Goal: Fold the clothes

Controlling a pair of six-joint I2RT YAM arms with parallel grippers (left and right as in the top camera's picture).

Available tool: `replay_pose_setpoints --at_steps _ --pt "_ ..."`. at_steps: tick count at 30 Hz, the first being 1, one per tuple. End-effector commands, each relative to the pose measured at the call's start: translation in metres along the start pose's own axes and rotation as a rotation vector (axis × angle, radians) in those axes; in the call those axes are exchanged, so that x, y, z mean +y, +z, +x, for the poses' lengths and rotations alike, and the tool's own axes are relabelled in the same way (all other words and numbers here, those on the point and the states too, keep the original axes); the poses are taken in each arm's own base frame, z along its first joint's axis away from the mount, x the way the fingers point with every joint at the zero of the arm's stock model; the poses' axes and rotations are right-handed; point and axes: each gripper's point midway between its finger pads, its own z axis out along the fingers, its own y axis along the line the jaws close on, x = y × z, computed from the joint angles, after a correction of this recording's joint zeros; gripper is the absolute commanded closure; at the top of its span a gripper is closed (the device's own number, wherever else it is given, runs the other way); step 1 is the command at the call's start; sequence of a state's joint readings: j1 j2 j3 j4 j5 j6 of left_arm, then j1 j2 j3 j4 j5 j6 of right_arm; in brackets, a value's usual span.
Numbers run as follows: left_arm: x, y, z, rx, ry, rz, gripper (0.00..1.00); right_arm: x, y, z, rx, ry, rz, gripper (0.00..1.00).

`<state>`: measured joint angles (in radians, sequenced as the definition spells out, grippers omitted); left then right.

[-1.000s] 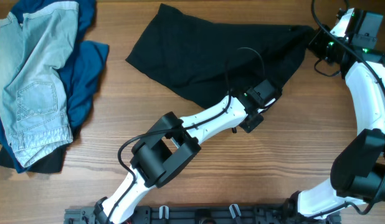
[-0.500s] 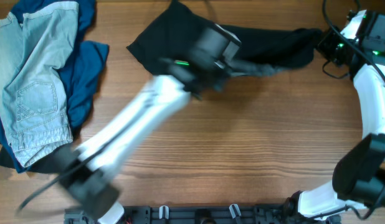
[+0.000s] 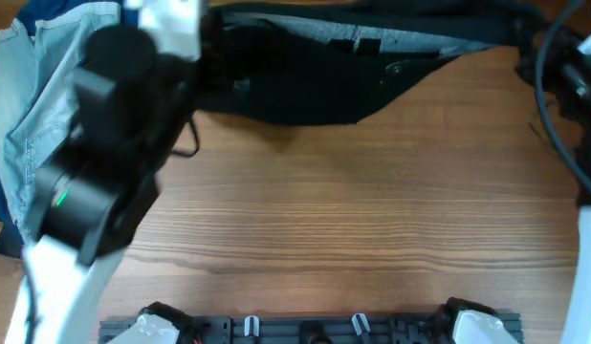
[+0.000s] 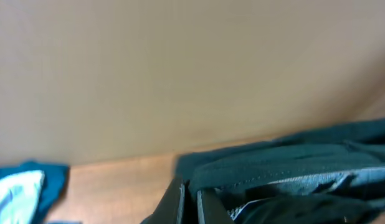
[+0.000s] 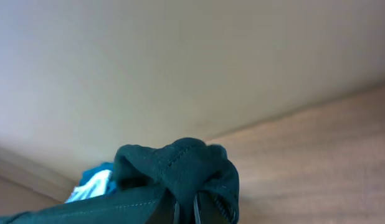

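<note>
- black shorts (image 3: 305, 81): held aloft by waistband, stretched taut, likely for laying flat on tabletop (image 3: 372, 220).
- left gripper (image 4: 190, 200): clamped on waistband.
- right gripper (image 5: 185, 210): clamped on bunched opposite end.

Bright, even light; soft shadow under black fabric shorts (image 3: 305, 81). Overhead: white-and-black left arm (image 3: 95, 182) motion-blurred. Wrist views soft throughout.

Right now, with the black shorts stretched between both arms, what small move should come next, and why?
Probably lower both arms together and lay the black shorts flat on the table. The left fingers and right fingers each pinch an end, so the fabric hangs stretched along the far edge, not spread for folding.
</note>
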<state>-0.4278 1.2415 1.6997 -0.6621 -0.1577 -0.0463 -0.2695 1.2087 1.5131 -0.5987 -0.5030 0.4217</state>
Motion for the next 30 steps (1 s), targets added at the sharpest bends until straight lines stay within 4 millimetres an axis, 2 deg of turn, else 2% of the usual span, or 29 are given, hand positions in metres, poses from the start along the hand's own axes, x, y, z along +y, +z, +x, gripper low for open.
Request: replay_pose_setpoints --at_steps 1,5,6,7,10,13,15,17,20,24,27,30 --pt "0.044 -0.065 -0.048 -0.195 -0.055 -0.169 0.96 0.007 -0.061 -0.037 -0.177 -0.097 0.135 0.96" --pt "0.037 -0.108 -0.067 -0.292 -0.072 -0.106 0.96 0.02 -0.125 -0.048 -0.307 -0.122 0.26 0.96" --pt "0.036 -0.115 -0.069 -0.305 -0.074 -0.096 0.96 0.018 -0.135 -0.05 -0.334 -0.11 0.295 0.96" --pt "0.037 -0.13 -0.075 -0.338 -0.08 -0.091 0.96 0.007 -0.153 -0.05 -0.381 -0.074 0.38 0.96" --pt "0.039 -0.133 -0.076 -0.346 -0.083 -0.099 0.96 -0.007 -0.146 -0.042 -0.334 -0.055 0.433 0.96" --pt "0.044 -0.126 -0.073 -0.329 -0.075 -0.134 0.96 -0.023 -0.126 -0.024 -0.222 -0.023 0.459 0.96" --pt "0.051 -0.124 -0.071 -0.321 -0.058 -0.18 0.96 -0.026 -0.119 -0.015 -0.173 -0.012 0.452 0.96" --pt "0.057 -0.126 -0.07 -0.321 -0.063 -0.217 0.96 -0.026 -0.121 -0.012 -0.161 -0.014 0.454 0.96" --pt "0.059 -0.134 -0.067 -0.312 -0.052 -0.222 0.96 -0.018 -0.135 -0.011 -0.169 -0.038 0.453 0.96" --pt "0.062 -0.147 -0.05 -0.257 -0.036 -0.228 0.96 -0.005 -0.162 -0.004 -0.178 -0.062 0.462 0.96" --pt "0.065 -0.161 -0.039 -0.231 -0.057 -0.227 0.96 0.005 -0.182 0.002 -0.182 -0.085 0.462 0.96" --pt "0.068 -0.179 -0.037 -0.248 -0.077 -0.222 0.96 0.016 -0.201 0.005 -0.197 -0.1 0.459 0.96"
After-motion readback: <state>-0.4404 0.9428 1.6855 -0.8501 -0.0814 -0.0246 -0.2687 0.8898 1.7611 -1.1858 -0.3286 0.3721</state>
